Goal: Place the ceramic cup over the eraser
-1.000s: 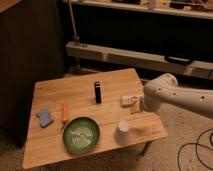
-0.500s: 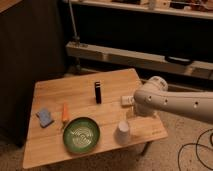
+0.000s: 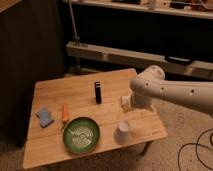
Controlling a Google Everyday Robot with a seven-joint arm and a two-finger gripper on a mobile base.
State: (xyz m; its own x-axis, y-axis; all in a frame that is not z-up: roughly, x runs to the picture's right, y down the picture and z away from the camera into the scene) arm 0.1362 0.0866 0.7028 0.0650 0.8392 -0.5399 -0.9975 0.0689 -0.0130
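Note:
The ceramic cup (image 3: 123,133) is small and white and stands near the table's front right edge, right of the green plate (image 3: 81,134). The eraser (image 3: 98,92) is a slim black block standing upright in the middle of the table. My white arm reaches in from the right, with its bulky joint over the table's right side. The gripper (image 3: 131,106) hangs below that joint, just above and behind the cup and right of the eraser. It is mostly hidden by the arm.
A blue pad (image 3: 45,117) and an orange stick (image 3: 64,113) lie at the left of the wooden table (image 3: 60,92). A white-and-beige flat piece (image 3: 123,102) lies beside the gripper. Shelving stands behind, and a cable lies on the floor at the right.
My arm has moved a little left and up over the table's right side. The objects on the table have not moved.

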